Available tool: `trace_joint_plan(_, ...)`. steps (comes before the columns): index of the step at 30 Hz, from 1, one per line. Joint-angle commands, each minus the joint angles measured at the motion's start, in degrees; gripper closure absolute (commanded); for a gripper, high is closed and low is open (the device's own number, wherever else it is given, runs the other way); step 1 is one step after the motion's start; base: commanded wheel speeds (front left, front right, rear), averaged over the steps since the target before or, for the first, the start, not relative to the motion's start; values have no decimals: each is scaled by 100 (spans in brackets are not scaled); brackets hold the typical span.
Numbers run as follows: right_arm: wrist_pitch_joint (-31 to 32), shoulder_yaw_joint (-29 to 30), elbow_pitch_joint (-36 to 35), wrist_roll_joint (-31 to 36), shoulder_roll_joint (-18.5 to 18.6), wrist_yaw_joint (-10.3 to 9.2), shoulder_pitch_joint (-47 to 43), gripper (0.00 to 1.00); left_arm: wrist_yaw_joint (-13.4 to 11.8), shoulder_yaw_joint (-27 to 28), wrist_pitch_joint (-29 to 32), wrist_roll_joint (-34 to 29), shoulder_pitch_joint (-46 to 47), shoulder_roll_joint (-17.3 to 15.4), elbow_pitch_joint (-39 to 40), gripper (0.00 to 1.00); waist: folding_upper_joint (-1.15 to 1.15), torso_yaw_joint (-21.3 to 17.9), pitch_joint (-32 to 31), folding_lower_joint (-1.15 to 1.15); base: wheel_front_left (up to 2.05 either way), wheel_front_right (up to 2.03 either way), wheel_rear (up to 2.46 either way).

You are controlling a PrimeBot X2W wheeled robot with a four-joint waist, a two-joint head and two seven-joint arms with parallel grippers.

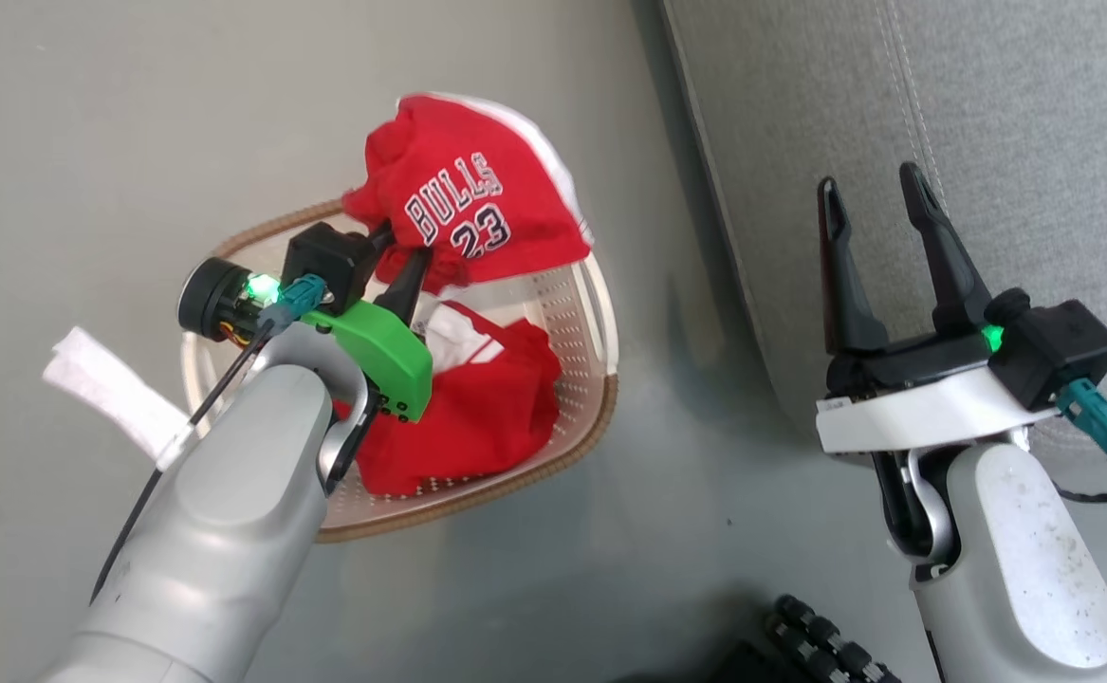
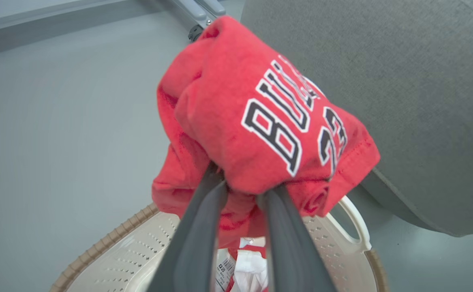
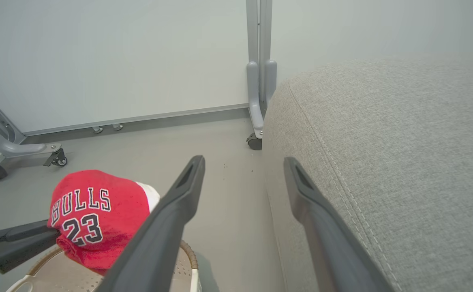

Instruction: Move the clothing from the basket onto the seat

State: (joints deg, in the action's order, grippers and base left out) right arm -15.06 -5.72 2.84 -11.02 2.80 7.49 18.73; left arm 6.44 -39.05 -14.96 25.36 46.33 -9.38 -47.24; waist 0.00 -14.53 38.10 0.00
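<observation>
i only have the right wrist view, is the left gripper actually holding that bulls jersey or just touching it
observer: Holding it. In the left wrist view the left gripper is closed on a bunched fold of the Bulls 23 jersey, raised above the basket.
operator: anything else in the basket
observer: Yes. The head view shows a red and white piece lying inside it.
operator: where's my right gripper against the sofa
observer: In the head view the right gripper is open and empty, with its fingertips over the grey sofa cushion near the cushion's edge.
</observation>
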Motion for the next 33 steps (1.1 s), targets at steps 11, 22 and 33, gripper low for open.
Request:
trace_joint_plan(11,47,132,146,318,18,0,-546,0,-201,1311,-26,-3,-1563,-166,2627,100,0,1178,-1642,0,0,0,0)
trace_joint_plan(22,344,110,-33,398,17,0,-924,0,-31,2008,-27,-333,-2190,-74,4110,100,0,1424,-2336,0,0,0,0)
trace_joint_plan(33,596,-36,-169,292,17,0,-1548,0,-20,2033,-27,-467,-3018,-105,4675,100,0,1412,-3092,0,0,0,0)
